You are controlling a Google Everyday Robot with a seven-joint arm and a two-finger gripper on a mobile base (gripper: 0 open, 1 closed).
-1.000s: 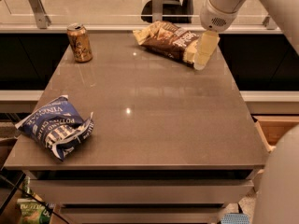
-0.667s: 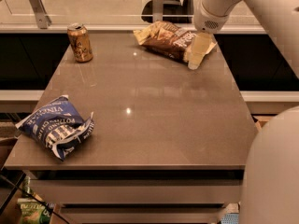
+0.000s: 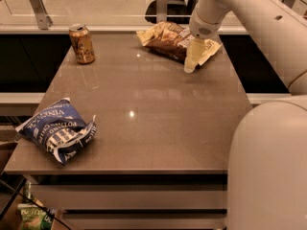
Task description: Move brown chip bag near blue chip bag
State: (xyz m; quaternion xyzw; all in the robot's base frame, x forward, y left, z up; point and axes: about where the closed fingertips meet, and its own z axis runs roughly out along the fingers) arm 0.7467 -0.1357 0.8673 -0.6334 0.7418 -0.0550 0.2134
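At the far right of the grey-brown tabletop [image 3: 158, 109], the pale gripper [image 3: 191, 61] hangs at the near edge of the long dark-brown chip bag [image 3: 168, 40].
Whether the claw is spread or pinching, I cannot tell; the wrinkled dark-blue chip bag [image 3: 57, 131] lies well apart, near left.

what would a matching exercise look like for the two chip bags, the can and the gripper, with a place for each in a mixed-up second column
Column one
1. brown chip bag
2. blue chip bag
3. drink can
4. gripper

Column two
A. near left corner of the table
B. standing upright at the far left
C. lying at the far edge, right of centre
D. pointing down over the right part of the brown bag

Pairs: 1-C, 2-A, 3-B, 4-D
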